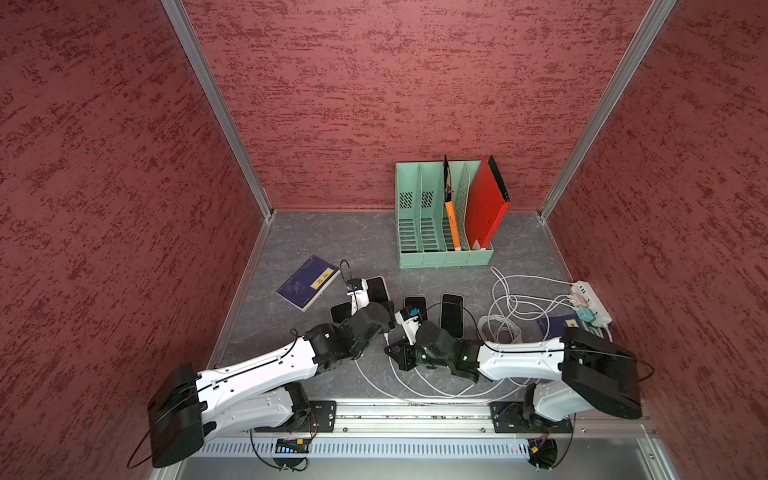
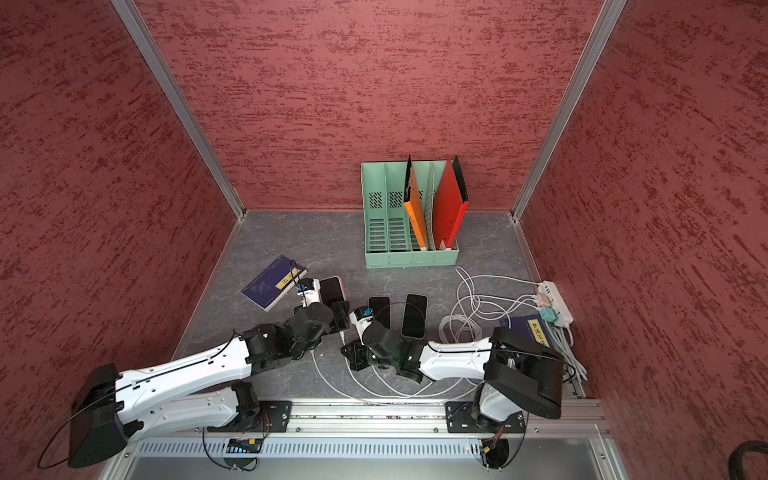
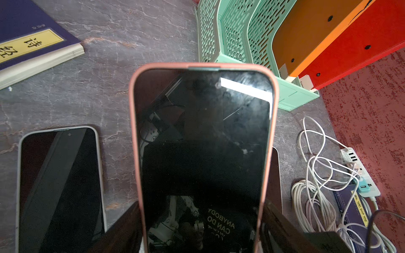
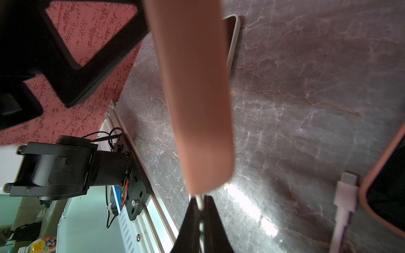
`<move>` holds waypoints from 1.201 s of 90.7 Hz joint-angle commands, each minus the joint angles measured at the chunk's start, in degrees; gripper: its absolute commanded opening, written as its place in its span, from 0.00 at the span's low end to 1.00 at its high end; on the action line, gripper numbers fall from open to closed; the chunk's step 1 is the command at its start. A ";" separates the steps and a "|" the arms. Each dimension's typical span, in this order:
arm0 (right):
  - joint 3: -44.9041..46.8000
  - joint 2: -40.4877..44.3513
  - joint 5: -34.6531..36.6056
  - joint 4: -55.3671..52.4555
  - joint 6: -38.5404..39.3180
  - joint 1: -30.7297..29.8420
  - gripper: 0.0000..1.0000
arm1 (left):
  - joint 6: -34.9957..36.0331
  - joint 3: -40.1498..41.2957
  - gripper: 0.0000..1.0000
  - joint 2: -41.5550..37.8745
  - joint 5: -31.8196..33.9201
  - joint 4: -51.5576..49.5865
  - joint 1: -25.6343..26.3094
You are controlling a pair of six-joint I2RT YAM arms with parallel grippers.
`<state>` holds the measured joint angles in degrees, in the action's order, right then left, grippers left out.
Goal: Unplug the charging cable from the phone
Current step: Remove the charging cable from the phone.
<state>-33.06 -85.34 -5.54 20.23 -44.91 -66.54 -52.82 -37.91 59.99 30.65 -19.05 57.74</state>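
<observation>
Book label: blue paperback book point(image 3: 32, 43) reads "诗经".
Left claw point(image 3: 199, 225): clasping pink-cased black phone point(image 3: 201, 142).
Right claw point(image 4: 201, 207): pinching thin white charging cable point(image 4: 199, 200).

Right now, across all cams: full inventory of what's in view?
pink-cased phone: 1, black screen, raised off the table
other phones: 3, dark screens, flat, mid-table
charging cable: 1, white, at the held phone's lower end
loose cables: several, white, coiled front right
power strip: 1, white, right edge
books: 2, blue, one left, one by the power strip
file organiser: 1, mint green, back right
folders: 2, orange and red, upright in the organiser
table: 1, grey marble
left gripper: clamped on the pink-cased phone's sides
right gripper: shut on the charging cable
</observation>
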 commanded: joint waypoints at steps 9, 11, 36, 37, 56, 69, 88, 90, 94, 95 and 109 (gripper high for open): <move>-1.70 -1.86 -0.91 -3.59 1.78 -0.78 0.00 | -0.11 -0.83 0.00 -2.38 5.00 6.46 0.56; -1.78 -1.85 -0.91 -3.72 1.87 -0.87 0.00 | -0.12 -0.67 0.00 -2.45 5.09 6.67 0.57; -2.10 -1.88 -0.83 -4.68 2.62 -0.96 0.00 | -0.22 -0.72 0.00 -3.29 6.79 6.71 0.91; -2.10 -1.86 -0.76 -4.76 2.58 -0.92 0.00 | -0.20 -0.69 0.00 -3.38 6.88 6.59 0.90; -2.24 -1.23 -0.54 -6.07 3.31 -0.96 0.00 | 0.17 -2.59 0.00 -2.08 6.88 4.46 0.90; -2.30 -1.54 -0.53 -6.52 3.33 -0.91 0.00 | 0.03 -3.67 0.00 -0.49 6.40 3.19 0.84; -0.69 -0.62 -0.34 -5.62 3.07 -0.96 0.00 | -0.07 -4.12 0.00 -0.74 7.14 2.13 0.76; -0.52 -0.40 -0.24 -5.70 3.07 -0.96 0.00 | -0.09 -4.22 0.00 -0.81 7.40 1.86 0.68; -0.21 -0.16 -0.22 -5.58 2.99 -0.93 0.00 | -0.12 -4.21 0.00 -1.12 7.75 1.57 0.48; -0.14 -0.12 -0.28 -5.52 2.98 -0.99 0.00 | -0.15 -4.15 0.00 -1.20 7.80 1.56 0.47; -0.28 -0.86 -0.51 -5.24 2.99 -0.91 0.00 | -0.17 -4.06 0.00 -1.55 7.54 1.82 -0.23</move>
<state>-34.22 -85.89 -5.48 16.80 -42.39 -67.02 -52.82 -39.24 59.92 35.07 -20.47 58.08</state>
